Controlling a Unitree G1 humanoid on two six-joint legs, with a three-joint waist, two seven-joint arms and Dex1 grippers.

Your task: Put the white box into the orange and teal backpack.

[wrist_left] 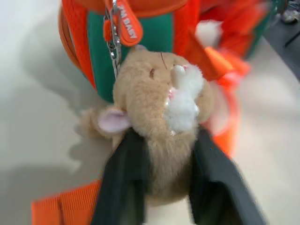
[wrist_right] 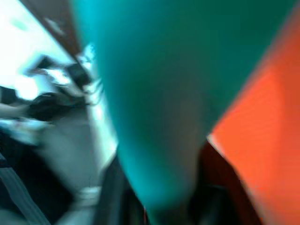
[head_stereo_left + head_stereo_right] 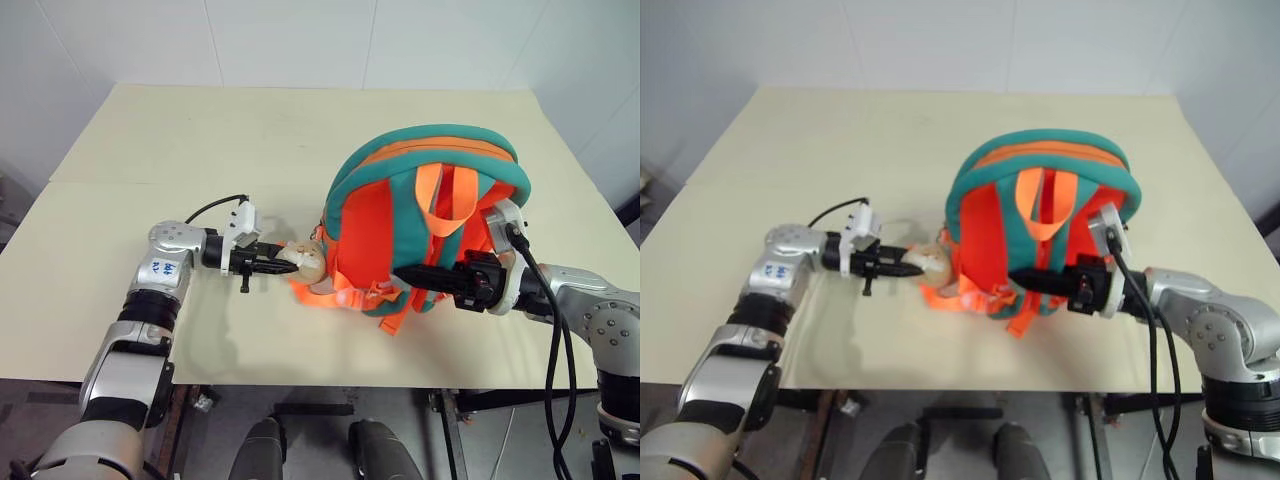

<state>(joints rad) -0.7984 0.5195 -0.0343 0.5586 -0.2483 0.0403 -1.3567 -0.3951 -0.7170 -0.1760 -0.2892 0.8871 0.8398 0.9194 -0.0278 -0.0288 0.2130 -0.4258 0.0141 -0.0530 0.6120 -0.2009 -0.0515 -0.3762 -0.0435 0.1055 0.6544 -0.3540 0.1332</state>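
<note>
On cream table [image 3: 120,160] by white walls, backpack [image 3: 400,210], left gripper [image 1: 164,187] straddling plush head [image 1: 159,112], right gripper's state unclear.

The right tool's [image 3: 405,277] fingertips are hidden against the orange and teal backpack [image 3: 430,170]; its wrist view is blurred. The plush head [image 1: 159,122] hides the left tool's [image 1: 164,187] inner faces.

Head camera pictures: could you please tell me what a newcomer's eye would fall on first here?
The bright orange and teal backpack stands out, upright on the cream table right of the middle, straps facing the camera. At its lower left corner a tan plush animal head sits between the fingers of the left gripper. The right gripper reaches in from the right against the backpack's lower front, a teal strap between its fingers.
</note>
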